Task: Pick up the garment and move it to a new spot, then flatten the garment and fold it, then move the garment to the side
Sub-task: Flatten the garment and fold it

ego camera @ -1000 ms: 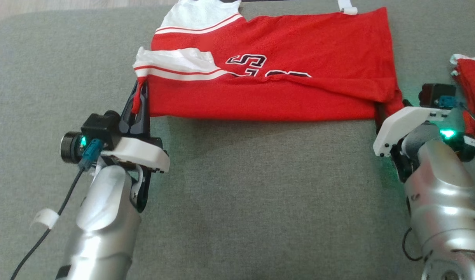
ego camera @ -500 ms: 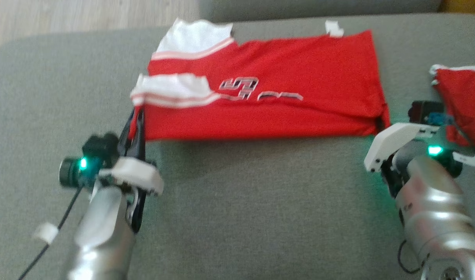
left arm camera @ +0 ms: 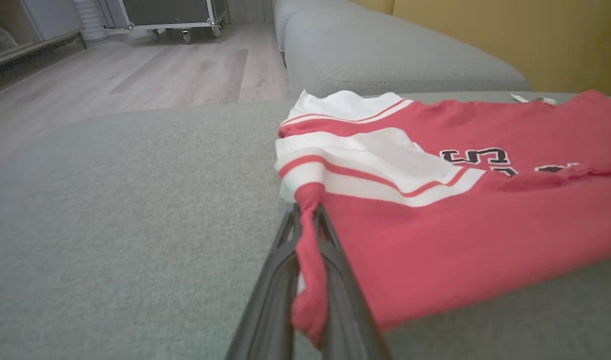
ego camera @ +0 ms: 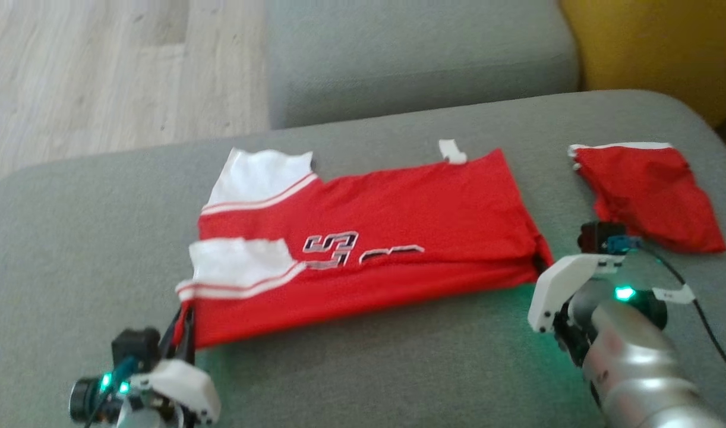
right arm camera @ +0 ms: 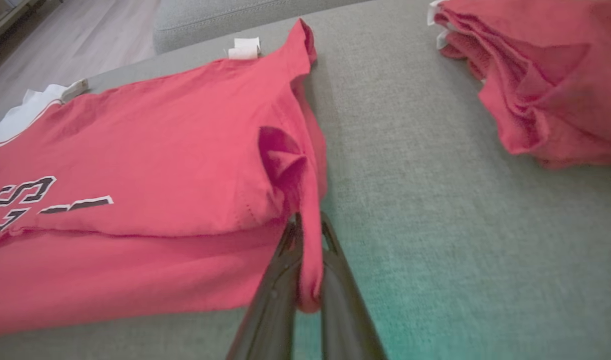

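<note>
The garment [ego camera: 387, 238] is a red jersey with white sleeves and black numerals, lying folded lengthwise on the grey cushion [ego camera: 369, 368]. My left gripper [ego camera: 186, 312] sits at its near left corner, shut on a pinch of red cloth just below the white sleeve [ego camera: 238, 267]. In the left wrist view the gripper [left arm camera: 306, 212] has red fabric squeezed between its fingers. My right gripper [ego camera: 540, 265] is at the near right corner, and in the right wrist view that gripper [right arm camera: 309, 222] is shut on the garment's [right arm camera: 150, 150] red hem corner.
A second red garment [ego camera: 648, 196] lies folded on the cushion to the right, close beyond my right wrist, also seen as a red pile [right arm camera: 550, 80]. Another grey cushion [ego camera: 416, 53] lies behind, wooden floor [ego camera: 101, 77] at far left, something yellow [ego camera: 660, 41] at far right.
The head camera has lifted, so the whole picture has shifted down. My right gripper has shut on the garment's near right corner. The left gripper keeps its hold.
</note>
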Robot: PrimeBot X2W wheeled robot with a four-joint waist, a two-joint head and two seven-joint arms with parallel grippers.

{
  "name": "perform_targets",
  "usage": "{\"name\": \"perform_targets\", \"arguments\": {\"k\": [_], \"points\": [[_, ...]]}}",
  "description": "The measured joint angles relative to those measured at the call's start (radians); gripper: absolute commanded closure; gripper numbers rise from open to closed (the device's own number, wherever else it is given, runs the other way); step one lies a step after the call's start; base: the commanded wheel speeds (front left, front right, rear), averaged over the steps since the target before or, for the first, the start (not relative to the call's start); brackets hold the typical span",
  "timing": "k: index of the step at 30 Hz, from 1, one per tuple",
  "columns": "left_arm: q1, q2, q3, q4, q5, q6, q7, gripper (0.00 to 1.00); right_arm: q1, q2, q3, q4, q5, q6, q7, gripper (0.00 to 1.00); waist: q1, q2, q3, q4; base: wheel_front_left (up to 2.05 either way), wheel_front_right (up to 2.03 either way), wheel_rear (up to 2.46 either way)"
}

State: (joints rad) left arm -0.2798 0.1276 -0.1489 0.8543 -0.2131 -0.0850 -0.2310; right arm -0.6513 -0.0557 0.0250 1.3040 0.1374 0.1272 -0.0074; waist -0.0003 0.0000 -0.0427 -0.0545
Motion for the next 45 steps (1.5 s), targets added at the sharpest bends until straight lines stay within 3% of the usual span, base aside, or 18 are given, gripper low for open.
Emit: {"name": "perform_targets", "arguments": {"k": [5,18,19,20,21,30,37,41,45], "points": [[0.073,0.007,0.004,-0.010,-0.015,0.000,0.011,1.00,0.081,0.000,0.103,-0.057,0.095,0.000,0.028,1.00,0.0000,0.0000,-0.042,-0.039,0.00,0.00,0.00],[0.106,0.006,-0.009,-0.067,-0.034,0.006,0.037,1.00,0.157,-0.024,0.163,-0.186,0.162,0.000,0.053,1.00,0.0003,0.0000,-0.053,-0.052,0.00,0.00,0.00],[0.106,0.007,-0.010,-0.073,-0.034,0.012,0.037,0.76,0.161,-0.026,0.164,-0.201,0.165,0.000,0.051,0.59,0.0003,0.0000,-0.051,-0.052,0.00,0.00,0.00],[0.106,0.008,-0.011,-0.083,-0.033,0.017,0.035,0.34,0.169,-0.029,0.167,-0.217,0.165,0.000,0.040,0.00,0.0003,0.0000,-0.048,-0.051,0.00,0.00,0.00],[0.106,0.009,-0.011,-0.092,-0.034,0.024,0.030,0.00,0.175,-0.031,0.167,-0.231,0.165,0.000,0.031,0.00,0.0003,0.0000,-0.045,-0.050,0.00,0.00,0.00],[0.095,0.009,0.033,-0.326,-0.035,0.033,-0.017,0.00,0.206,-0.057,0.186,-0.427,0.206,0.000,-0.151,0.00,0.0004,0.0000,-0.005,-0.029,0.00,0.00,0.00],[0.100,-0.040,0.111,-0.640,-0.025,0.000,-0.021,0.00,0.265,-0.056,0.139,-0.593,0.205,0.000,-0.236,0.00,0.0004,0.0000,0.038,-0.013,0.00,0.00,0.00],[0.100,-0.050,0.118,-0.659,-0.009,-0.014,-0.023,0.00,0.295,-0.045,0.105,-0.641,0.171,0.000,-0.241,0.00,0.0004,0.0000,0.069,-0.012,0.00,0.00,0.00],[0.025,-0.028,0.092,-0.552,0.025,-0.024,-0.025,0.00,0.286,-0.036,0.090,-0.698,0.140,0.000,-0.241,0.00,0.0004,0.0000,0.125,-0.015,0.00,0.00,0.00]]}}
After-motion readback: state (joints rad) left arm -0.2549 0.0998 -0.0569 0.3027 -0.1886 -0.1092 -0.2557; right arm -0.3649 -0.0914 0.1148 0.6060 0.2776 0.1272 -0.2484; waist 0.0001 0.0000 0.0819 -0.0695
